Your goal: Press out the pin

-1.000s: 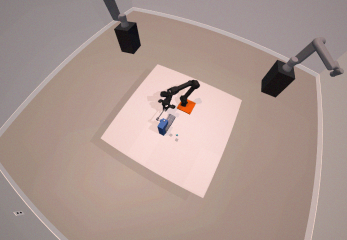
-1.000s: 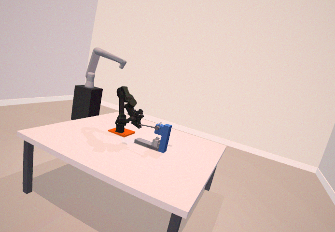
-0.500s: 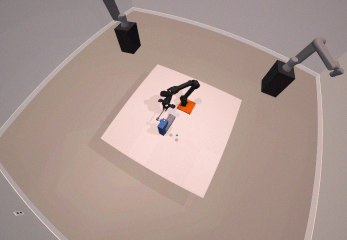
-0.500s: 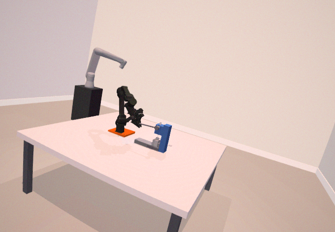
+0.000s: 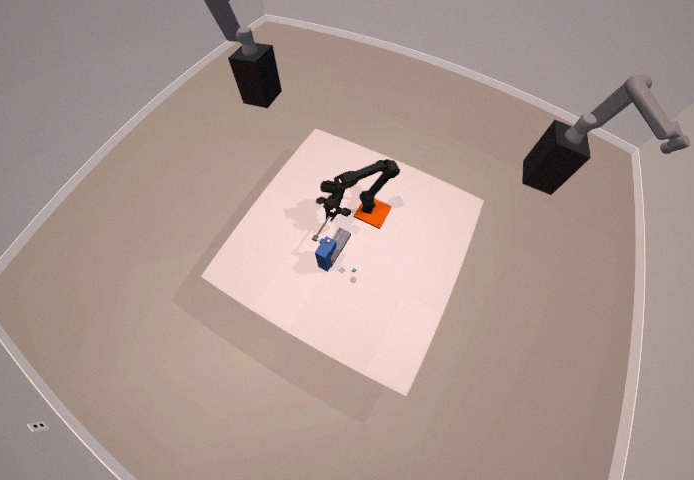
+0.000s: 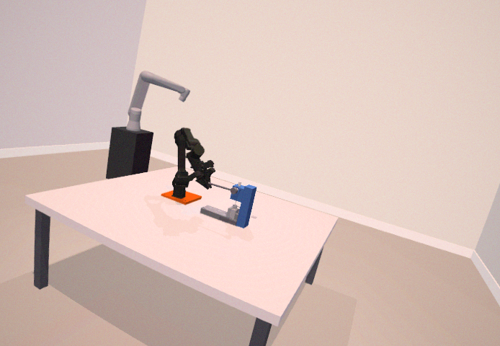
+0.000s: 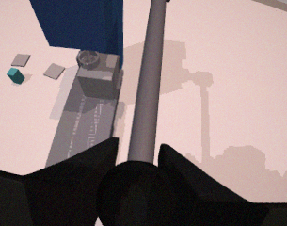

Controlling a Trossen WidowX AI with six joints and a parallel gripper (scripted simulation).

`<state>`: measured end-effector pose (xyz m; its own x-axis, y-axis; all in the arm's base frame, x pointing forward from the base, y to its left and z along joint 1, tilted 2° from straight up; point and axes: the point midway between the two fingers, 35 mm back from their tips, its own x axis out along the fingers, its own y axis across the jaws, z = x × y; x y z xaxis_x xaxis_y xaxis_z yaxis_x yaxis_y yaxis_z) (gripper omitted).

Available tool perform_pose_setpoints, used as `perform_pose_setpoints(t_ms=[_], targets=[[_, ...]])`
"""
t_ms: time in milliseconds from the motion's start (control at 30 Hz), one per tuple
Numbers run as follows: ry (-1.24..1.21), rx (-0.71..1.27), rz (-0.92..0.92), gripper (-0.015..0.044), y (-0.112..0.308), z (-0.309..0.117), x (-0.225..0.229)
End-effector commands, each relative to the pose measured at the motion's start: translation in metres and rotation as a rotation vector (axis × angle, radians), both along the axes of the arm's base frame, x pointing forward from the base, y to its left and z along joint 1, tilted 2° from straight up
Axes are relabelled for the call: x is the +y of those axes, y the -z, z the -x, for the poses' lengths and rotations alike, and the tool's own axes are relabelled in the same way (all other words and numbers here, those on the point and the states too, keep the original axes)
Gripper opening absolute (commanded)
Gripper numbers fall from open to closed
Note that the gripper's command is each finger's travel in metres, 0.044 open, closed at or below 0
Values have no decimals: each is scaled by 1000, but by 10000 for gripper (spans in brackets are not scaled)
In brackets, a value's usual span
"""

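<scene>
My gripper (image 5: 330, 216) (image 6: 209, 186) (image 7: 138, 147) is shut on the grey lever (image 5: 322, 227) (image 6: 221, 187) (image 7: 152, 71), around the end of its rod. The lever slopes slightly down from my fingers to the pivot on the blue press (image 5: 325, 255) (image 6: 248, 207) (image 7: 82, 24). The grey block (image 6: 233, 211) (image 7: 98, 84) stands upright on the press bed (image 5: 343, 237) (image 6: 214, 213) (image 7: 77, 137), against the blue column, with a round raised ring on top. A thin punch rod (image 6: 235, 201) shows between press head and block. The pin and cup cannot be made out.
A small teal block (image 5: 353, 270) (image 7: 15, 75) and two flat grey tiles (image 5: 353, 279) (image 7: 54, 71) lie on the table beside the press. The arm's orange base plate (image 5: 380, 219) (image 6: 189, 199) is near the bed's outer end. Two grey arms on black pedestals stand beyond the table.
</scene>
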<state>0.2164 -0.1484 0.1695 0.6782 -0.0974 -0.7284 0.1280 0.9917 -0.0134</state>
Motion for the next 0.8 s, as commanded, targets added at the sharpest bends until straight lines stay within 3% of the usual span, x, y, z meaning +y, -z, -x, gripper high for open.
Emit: perform_pose_setpoints(t_ms=[0, 767], targets=[[-2, -10, 7, 0, -6, -1, 0], [-2, -10, 7, 0, -17, -2, 0]])
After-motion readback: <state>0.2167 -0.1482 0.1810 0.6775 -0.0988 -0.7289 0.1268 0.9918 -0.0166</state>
